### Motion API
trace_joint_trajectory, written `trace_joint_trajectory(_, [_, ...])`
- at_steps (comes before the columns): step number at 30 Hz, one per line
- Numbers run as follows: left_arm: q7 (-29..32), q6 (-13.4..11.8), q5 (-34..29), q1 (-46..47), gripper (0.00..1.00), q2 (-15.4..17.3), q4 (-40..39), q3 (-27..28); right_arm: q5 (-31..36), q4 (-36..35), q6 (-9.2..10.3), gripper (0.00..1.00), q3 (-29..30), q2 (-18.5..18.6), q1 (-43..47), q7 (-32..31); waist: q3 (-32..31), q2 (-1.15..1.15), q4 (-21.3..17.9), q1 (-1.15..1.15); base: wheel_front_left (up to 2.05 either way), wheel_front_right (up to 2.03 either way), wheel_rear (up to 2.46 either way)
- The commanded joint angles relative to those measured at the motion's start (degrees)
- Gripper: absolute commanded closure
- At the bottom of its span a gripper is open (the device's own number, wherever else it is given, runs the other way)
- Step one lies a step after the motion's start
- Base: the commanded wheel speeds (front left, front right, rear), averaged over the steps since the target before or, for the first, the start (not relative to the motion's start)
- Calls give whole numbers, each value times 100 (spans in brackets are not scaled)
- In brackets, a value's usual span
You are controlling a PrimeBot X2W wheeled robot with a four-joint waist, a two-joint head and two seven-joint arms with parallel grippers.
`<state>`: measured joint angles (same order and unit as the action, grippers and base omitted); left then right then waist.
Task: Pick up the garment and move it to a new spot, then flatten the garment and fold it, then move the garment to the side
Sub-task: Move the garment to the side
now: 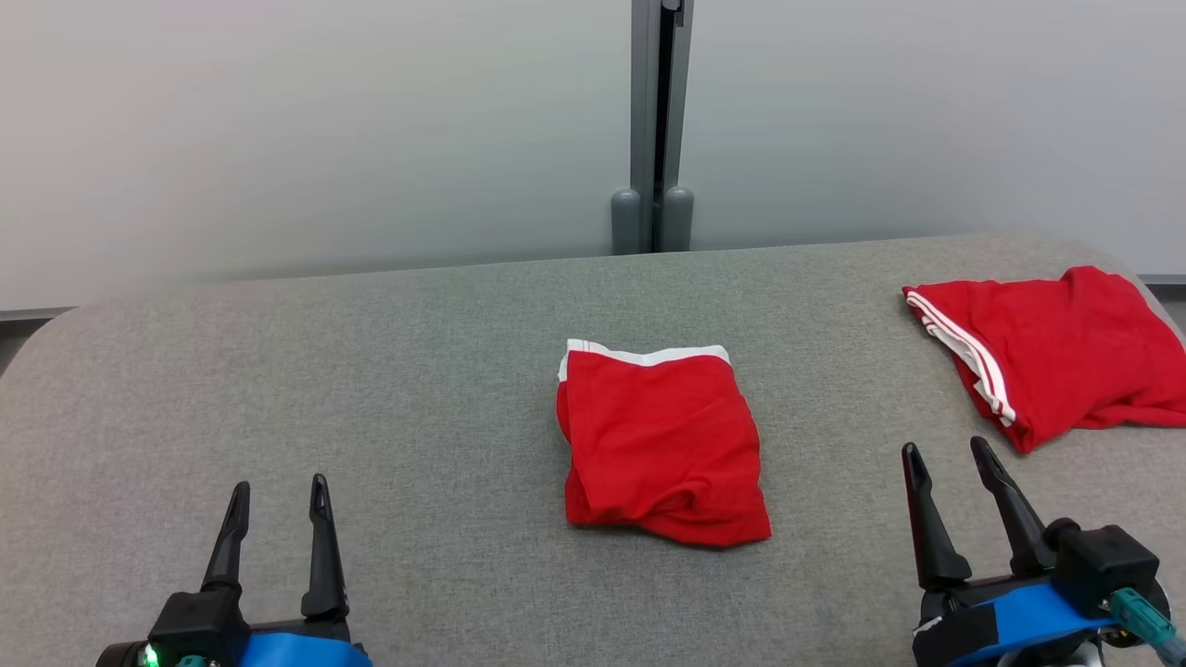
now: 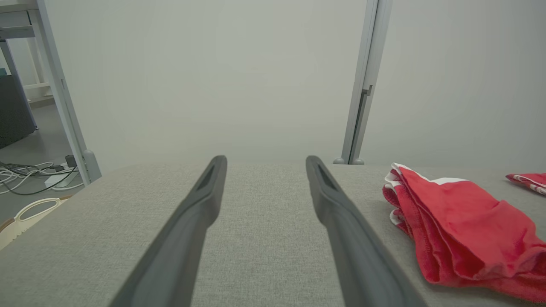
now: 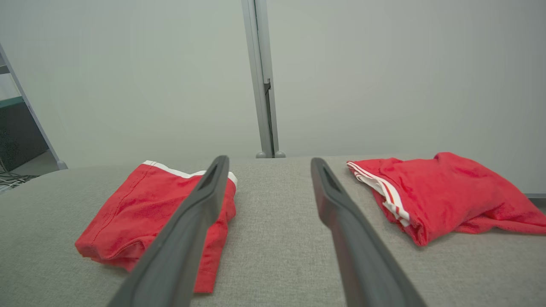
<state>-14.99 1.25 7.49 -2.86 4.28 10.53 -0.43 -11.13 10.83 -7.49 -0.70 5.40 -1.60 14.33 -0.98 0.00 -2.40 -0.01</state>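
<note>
Garment [image 1: 660,440] lies folded at the middle of the table [image 1: 371,371], touched by neither hand.
The left hand [image 1: 280,484] hovers spread and empty at the near edge, and the right hand [image 1: 946,446] likewise, so the fold rests undisturbed. A second red garment [image 1: 1052,352] lies looser at far right, perhaps set aside. No container: both lie on bare cloth.

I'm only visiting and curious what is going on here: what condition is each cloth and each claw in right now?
middle red garment: folded, lying on the grey table
right red garment: loosely folded, rumpled, lying at the far right
left gripper: open, holding nothing
right gripper: open, holding nothing
</note>
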Motion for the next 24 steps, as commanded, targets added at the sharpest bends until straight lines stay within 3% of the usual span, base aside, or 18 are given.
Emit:
trace_joint_trajectory(1, [-27,-29,-34,-50,0,33,-5,8,61,-43,-1,0,22,-36,112,-47,3,0,26,1,0,0,0])
trace_joint_trajectory(24, [-27,-129,48,-27,0,140,14,-88,121,-93,-1,0,76,-159,187,-228,55,0,136,1,0,0,0])
